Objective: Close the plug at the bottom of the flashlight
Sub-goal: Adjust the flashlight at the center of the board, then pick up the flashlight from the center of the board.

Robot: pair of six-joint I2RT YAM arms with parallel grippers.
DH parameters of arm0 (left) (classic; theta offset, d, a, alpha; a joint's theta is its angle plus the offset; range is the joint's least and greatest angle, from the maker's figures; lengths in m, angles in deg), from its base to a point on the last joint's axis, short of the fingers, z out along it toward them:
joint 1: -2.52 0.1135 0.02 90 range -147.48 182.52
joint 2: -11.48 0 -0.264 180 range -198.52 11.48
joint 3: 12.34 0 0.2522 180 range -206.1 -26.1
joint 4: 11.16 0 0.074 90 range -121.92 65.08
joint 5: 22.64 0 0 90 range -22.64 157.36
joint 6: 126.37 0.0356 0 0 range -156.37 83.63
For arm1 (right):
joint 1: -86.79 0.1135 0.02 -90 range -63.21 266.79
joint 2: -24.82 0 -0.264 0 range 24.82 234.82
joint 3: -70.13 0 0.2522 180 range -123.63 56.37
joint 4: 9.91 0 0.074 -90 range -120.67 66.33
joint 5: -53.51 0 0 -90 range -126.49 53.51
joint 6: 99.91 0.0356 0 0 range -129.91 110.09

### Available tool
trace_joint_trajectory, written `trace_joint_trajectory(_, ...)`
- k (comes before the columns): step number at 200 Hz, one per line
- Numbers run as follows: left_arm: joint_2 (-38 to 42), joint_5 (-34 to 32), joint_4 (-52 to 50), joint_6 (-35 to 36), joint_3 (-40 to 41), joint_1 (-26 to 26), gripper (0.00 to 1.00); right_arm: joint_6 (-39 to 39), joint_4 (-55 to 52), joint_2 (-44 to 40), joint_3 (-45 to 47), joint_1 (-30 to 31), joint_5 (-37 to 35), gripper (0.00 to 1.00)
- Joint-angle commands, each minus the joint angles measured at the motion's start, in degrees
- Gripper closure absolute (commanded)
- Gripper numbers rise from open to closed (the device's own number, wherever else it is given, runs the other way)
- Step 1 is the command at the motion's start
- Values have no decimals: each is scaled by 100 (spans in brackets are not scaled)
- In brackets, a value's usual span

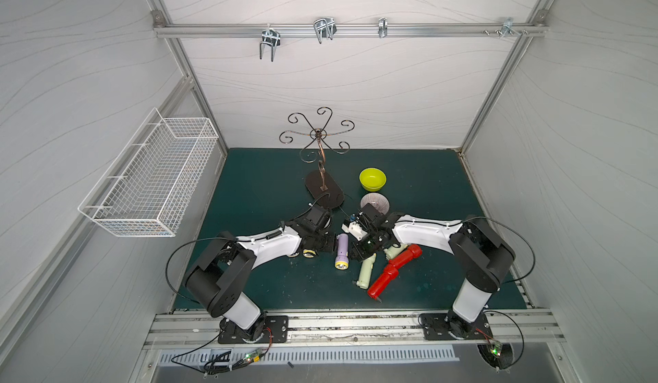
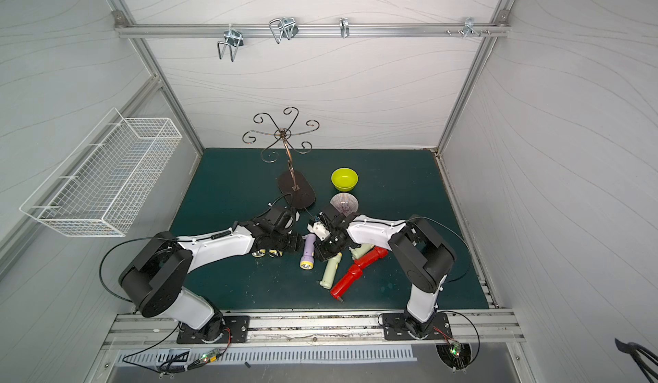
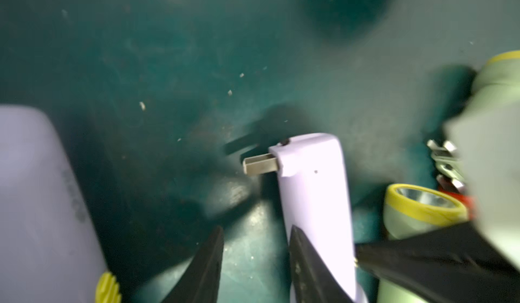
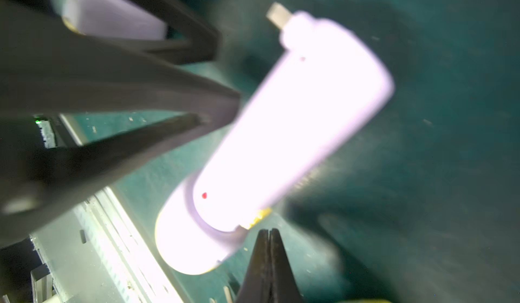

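On the mat, lilac flashlight, plug protruding, left jaws apart alongside, right jaws together.

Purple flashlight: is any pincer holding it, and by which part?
Nothing is held. The purple flashlight lies on the mat; the left pincer is open with bare mat in its gap, and the right pincer is shut empty.
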Motion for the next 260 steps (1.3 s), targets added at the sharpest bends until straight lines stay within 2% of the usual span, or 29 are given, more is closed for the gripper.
trace_joint_trajectory(1,197,138,-26,93,-337,-2,54,-2,-32,-598,161,-267,-58,100)
trace_joint_trajectory(45,117,76,-133,140,-502,-137,53,130,81,-1666,583,-734,-584,98)
trace_joint_trajectory(87,-430,-379,-494,361,-974,-618,52,203,232,-2271,749,-859,-888,93)
trace_joint_trajectory(140,-884,-946,-892,386,-1188,-756,52,224,330,-2392,801,-965,-756,81)
trace_joint_trajectory(220,-1484,-1104,-927,405,-1463,-822,51,325,611,-2356,984,-1182,-423,77)
trace_joint_trajectory(227,-1529,-1099,-919,404,-1478,-828,54,325,627,-2355,994,-1187,-423,76)
trace_joint_trajectory(243,-1527,-1046,-846,430,-1475,-831,72,342,653,-2386,1024,-1213,-423,76)
trace_joint_trajectory(260,-1329,-1026,-648,494,-1383,-842,75,349,660,-2385,1030,-1237,-391,76)
